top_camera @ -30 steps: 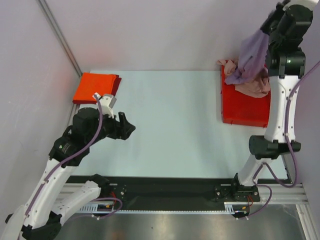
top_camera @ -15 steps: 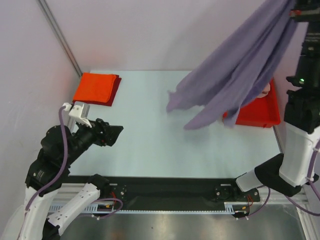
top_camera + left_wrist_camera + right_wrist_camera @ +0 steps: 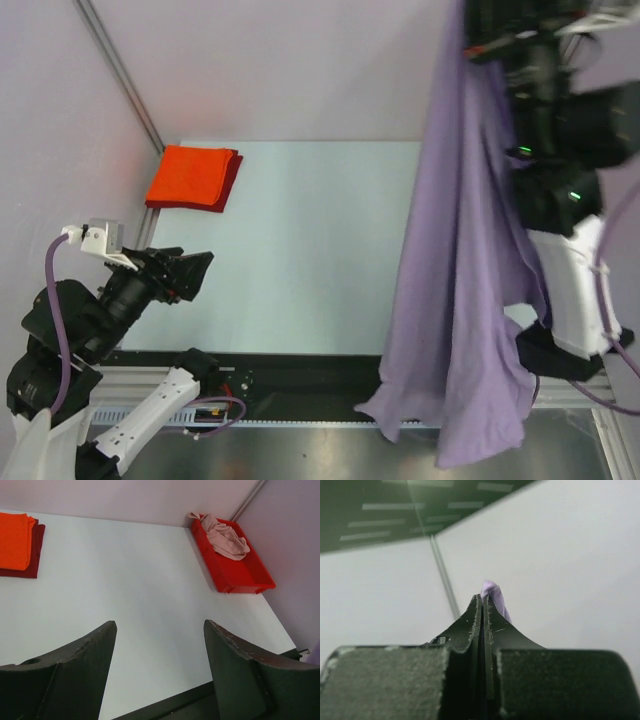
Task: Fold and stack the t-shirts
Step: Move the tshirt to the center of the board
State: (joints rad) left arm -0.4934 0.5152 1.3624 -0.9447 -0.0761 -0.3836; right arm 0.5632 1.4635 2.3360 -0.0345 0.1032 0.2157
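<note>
A second ago the purple shirt (image 3: 455, 300) was a bunched lump just above the right far corner of the table (image 3: 300, 230). Half a second ago it was swept out slantwise over the table's right half. Now it hangs in one long drape from the top of the overhead view, down the right side of the table and past the table's near edge. The right gripper (image 3: 483, 602) has gone up with it and sits high above the table's right side, fingers pressed together on the cloth. The left gripper (image 3: 159, 624) has drawn back from beside the folded stack toward the table's near left edge. Its fingers are spread wide with nothing between them. The stack has not moved: the orange shirt (image 3: 190, 177) lies folded on the dark red shirt (image 3: 233, 178) at the table's far left corner.

The overhead view alone shows the full length of the purple shirt, but that drape hides the table's right far corner. The left wrist view shows what lies there: the tray (image 3: 245, 575), with the pink shirt (image 3: 225, 540) crumpled in its far end. It also shows the orange and dark red shirts at the left. The right wrist view shows none of the table, only wall and ceiling. It shows close up the two fingers closed flat together, with a small tuft of purple cloth poking out at their tips.
</note>
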